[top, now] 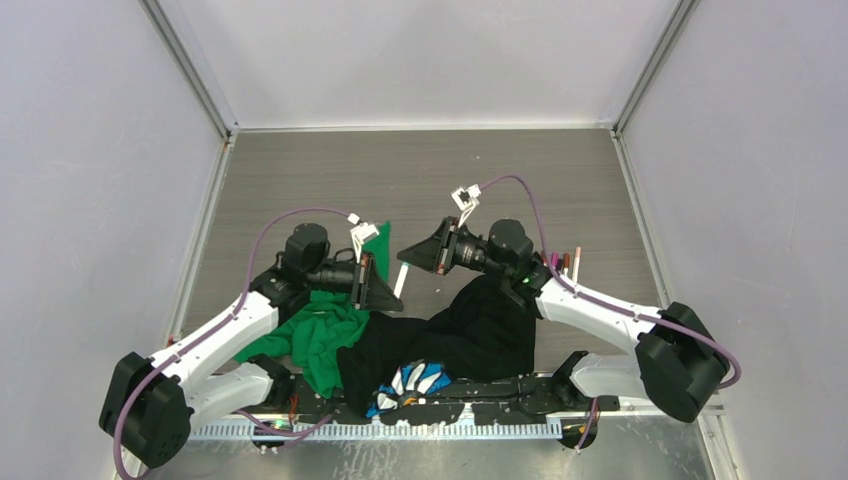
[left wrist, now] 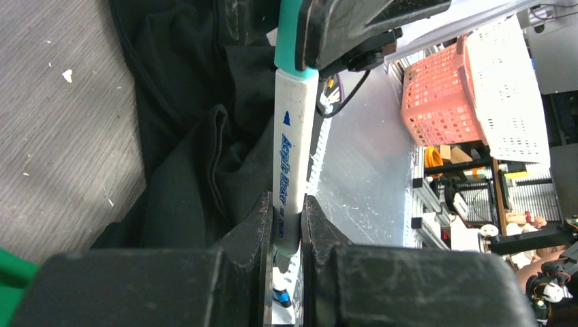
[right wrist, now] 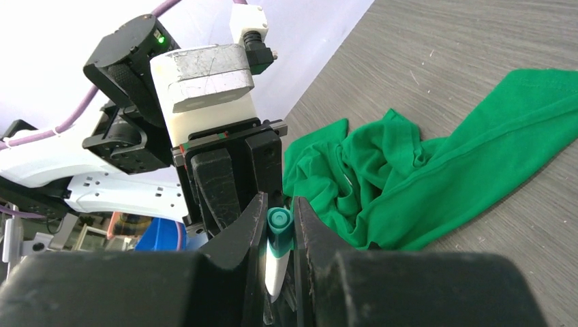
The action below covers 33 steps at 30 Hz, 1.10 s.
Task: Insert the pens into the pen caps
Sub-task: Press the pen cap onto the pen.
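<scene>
Above the grey tabletop (top: 420, 180), we see the two arms meet nose to nose over a heap of clothing. The left end effector (left wrist: 287, 204) is clamped on the lower part of a white pen (left wrist: 292, 157), its two black fingers (left wrist: 262, 218) pressed against either side of the barrel, which carries blue lettering and stands lengthwise away from the wrist camera. At the far end of that barrel sits a teal cap (left wrist: 290, 34), its rim touching the white plastic and in line with it. The right end effector (right wrist: 279, 204) is closed on this cap, pinching it between its fingers, and from the right wrist we look down on the cap's round end with the white barrel running away beneath it. From overhead, the pen shows as a short white bar held in the air between the two black end effectors, left of the tabletop's middle. A green shirt (top: 315, 335) lies crumpled under the left arm and a black garment (top: 470, 330) spreads beneath the right arm, with a blue and white patterned cloth (top: 420, 380) at the near edge between the bases. A few other pens (top: 568, 262) lie together on the tabletop just beyond the right arm, well apart from the held one.
</scene>
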Each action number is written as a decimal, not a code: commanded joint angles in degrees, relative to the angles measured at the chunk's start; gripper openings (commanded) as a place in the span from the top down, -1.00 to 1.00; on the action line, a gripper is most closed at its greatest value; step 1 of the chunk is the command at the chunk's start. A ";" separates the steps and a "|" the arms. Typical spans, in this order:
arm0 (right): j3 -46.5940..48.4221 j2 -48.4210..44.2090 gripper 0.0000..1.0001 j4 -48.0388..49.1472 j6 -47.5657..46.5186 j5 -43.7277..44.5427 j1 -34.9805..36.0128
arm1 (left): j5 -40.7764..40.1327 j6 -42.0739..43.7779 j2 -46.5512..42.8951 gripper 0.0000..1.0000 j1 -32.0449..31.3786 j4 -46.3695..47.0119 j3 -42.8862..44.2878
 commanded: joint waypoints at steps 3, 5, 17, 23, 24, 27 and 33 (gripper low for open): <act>-5.64 3.44 0.99 -24.87 0.99 -35.74 13.07 | -22.40 1.86 -2.56 1.00 4.81 28.00 11.18; -6.76 2.93 0.99 -23.99 2.21 -35.91 13.31 | -23.44 2.82 -3.26 1.00 4.95 26.97 11.52; -7.39 2.34 0.99 -22.05 -1.51 -31.67 14.54 | -18.89 -6.56 -2.20 0.99 7.63 36.27 12.63; -6.55 4.27 0.99 -15.46 2.16 -31.56 15.37 | -20.77 -3.55 -3.10 1.00 6.78 33.65 12.12; -7.09 4.15 0.99 -14.63 3.26 -31.91 15.46 | -21.14 -2.27 -3.60 1.00 6.87 32.09 12.51; -7.60 2.83 0.99 -16.75 3.00 -32.52 15.53 | -21.64 1.16 -4.93 1.00 6.83 27.99 13.43; 1.91 -1.86 0.99 -40.13 -12.70 -27.34 8.67 | -21.39 14.97 -9.41 0.99 2.67 12.03 14.85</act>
